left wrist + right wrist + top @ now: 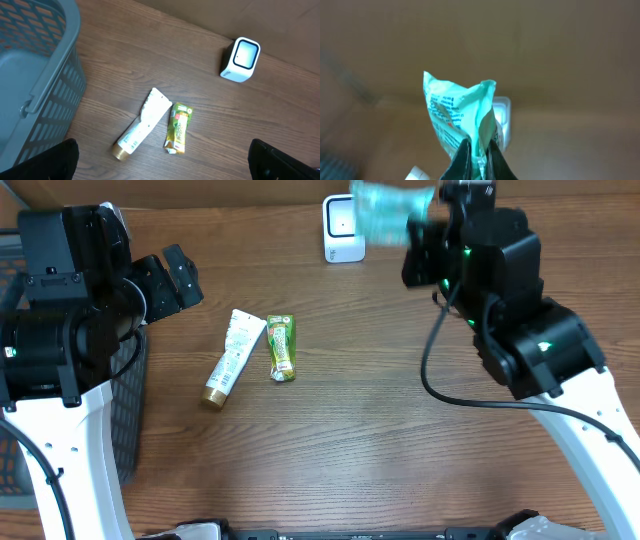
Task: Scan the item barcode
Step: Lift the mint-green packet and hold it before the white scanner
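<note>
Wood table [350, 440] w/ scanner [342, 230] — teal pouch [460, 110] tight in right hand [477, 157], just beside it; left hand [172, 280] wide

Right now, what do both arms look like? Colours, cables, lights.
Both are alike: blocky black joint housings on white lower links. The left arm is plain black up top. The right arm carries green lights and a black cable looping beside it. The left fingers are black; the right fingers look dark and narrow.
</note>
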`<move>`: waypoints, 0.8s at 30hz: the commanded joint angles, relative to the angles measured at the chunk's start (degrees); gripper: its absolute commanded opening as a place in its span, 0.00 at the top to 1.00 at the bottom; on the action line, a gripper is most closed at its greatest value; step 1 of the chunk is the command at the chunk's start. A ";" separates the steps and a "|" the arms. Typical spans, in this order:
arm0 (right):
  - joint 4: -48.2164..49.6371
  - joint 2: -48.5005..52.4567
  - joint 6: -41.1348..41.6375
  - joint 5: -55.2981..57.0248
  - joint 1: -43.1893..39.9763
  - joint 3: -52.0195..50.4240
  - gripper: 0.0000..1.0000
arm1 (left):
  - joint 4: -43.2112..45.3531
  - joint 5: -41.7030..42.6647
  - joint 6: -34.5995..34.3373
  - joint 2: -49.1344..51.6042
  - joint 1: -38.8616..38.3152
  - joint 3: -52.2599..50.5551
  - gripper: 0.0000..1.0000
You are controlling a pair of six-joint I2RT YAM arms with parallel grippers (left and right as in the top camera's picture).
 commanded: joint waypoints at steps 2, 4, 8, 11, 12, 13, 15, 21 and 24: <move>9.49 6.75 -11.72 27.21 4.59 1.20 0.96 | 0.00 -0.50 0.44 0.39 0.22 0.74 0.00; 17.22 10.49 -18.08 33.59 5.84 1.20 0.96 | 0.00 -0.50 0.44 0.39 0.22 0.74 0.00; 34.60 20.65 -40.65 39.08 6.75 1.20 0.96 | 0.02 -0.52 0.44 0.39 0.22 0.74 0.01; 41.16 26.82 -53.35 37.22 6.75 1.20 0.96 | 0.00 -0.50 0.46 0.39 0.22 0.74 0.00; 42.64 28.74 -56.54 36.17 6.75 1.20 0.96 | 0.00 -0.50 0.44 0.39 0.22 0.74 0.01; 44.02 30.64 -59.63 34.95 6.75 1.20 0.96 | 0.02 -0.50 0.44 0.39 0.22 0.74 0.00; 46.01 33.92 -64.43 32.61 6.75 1.20 0.96 | 0.00 -0.50 0.44 0.39 0.22 0.74 0.00; 50.56 41.92 -75.60 25.40 6.73 1.20 0.96 | 0.02 -0.50 0.44 0.39 0.22 0.74 0.00; 50.71 43.36 -76.28 23.93 6.27 1.20 0.96 | 0.00 -0.50 0.44 0.39 0.22 0.74 0.01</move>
